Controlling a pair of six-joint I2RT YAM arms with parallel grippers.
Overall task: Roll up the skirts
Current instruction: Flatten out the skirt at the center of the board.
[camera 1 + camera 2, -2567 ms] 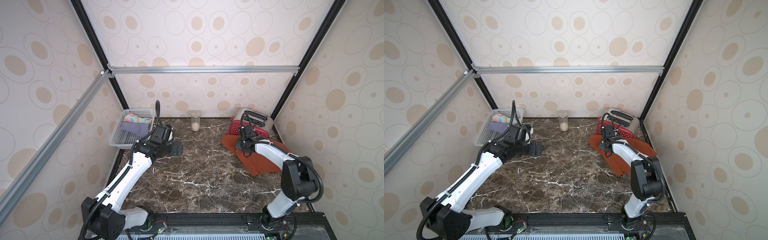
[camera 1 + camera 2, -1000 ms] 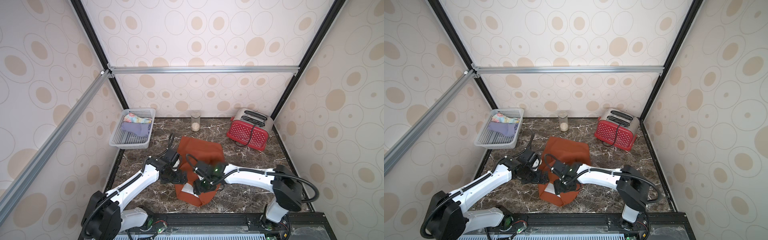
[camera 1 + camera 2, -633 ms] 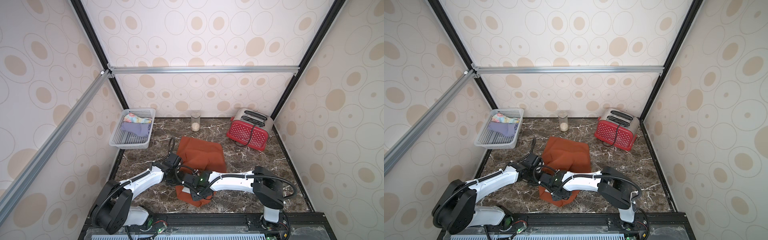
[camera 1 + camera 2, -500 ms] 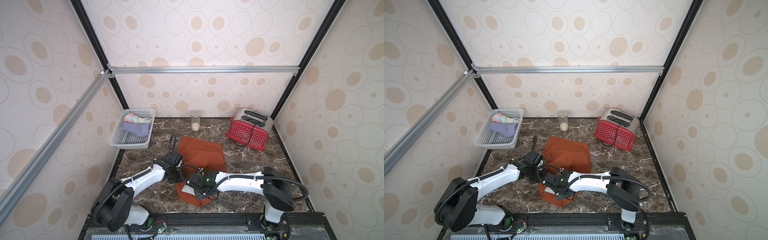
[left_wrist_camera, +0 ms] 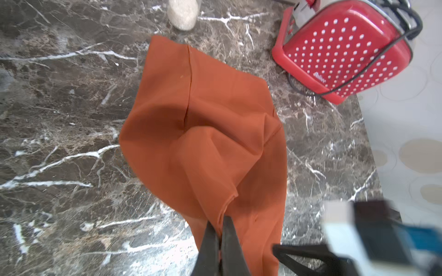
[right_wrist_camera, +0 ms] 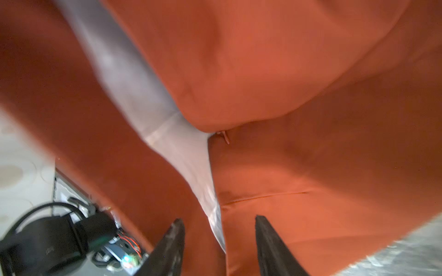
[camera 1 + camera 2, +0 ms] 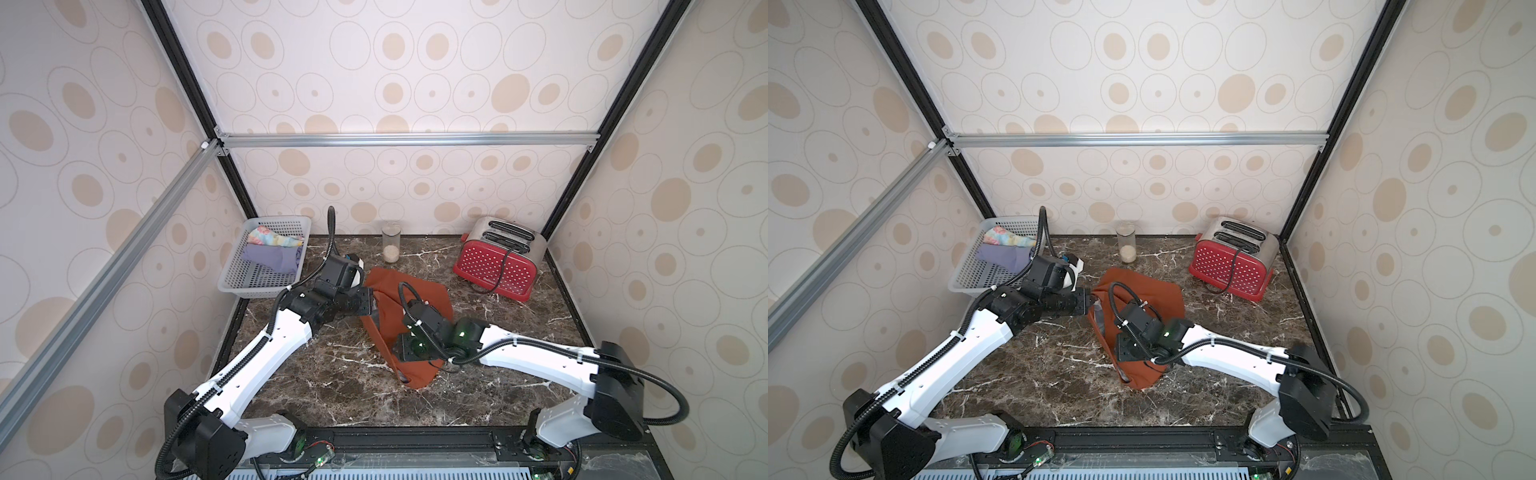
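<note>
Left wrist view: my left gripper (image 5: 220,227) is clamped on a raised fold of the rust-orange cloth skirt (image 5: 203,114), which lies mid-table on the dark marble tabletop (image 5: 59,143). My right gripper (image 6: 218,239) stands parted over the same skirt. The lavender-purple skirt (image 7: 272,257) and the floral-print skirt (image 7: 270,237) sit in the white plastic basket (image 7: 249,290).

Left hand (image 5: 218,221) pinched closed, right hand (image 6: 219,218) parted.

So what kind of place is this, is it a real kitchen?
Probably not a real kitchen: more likely a robot test booth dressed like one. A red toaster sits on a marble-look tabletop, but wallpapered panels on a metal frame box it in, and a left arm and right arm work there.
</note>
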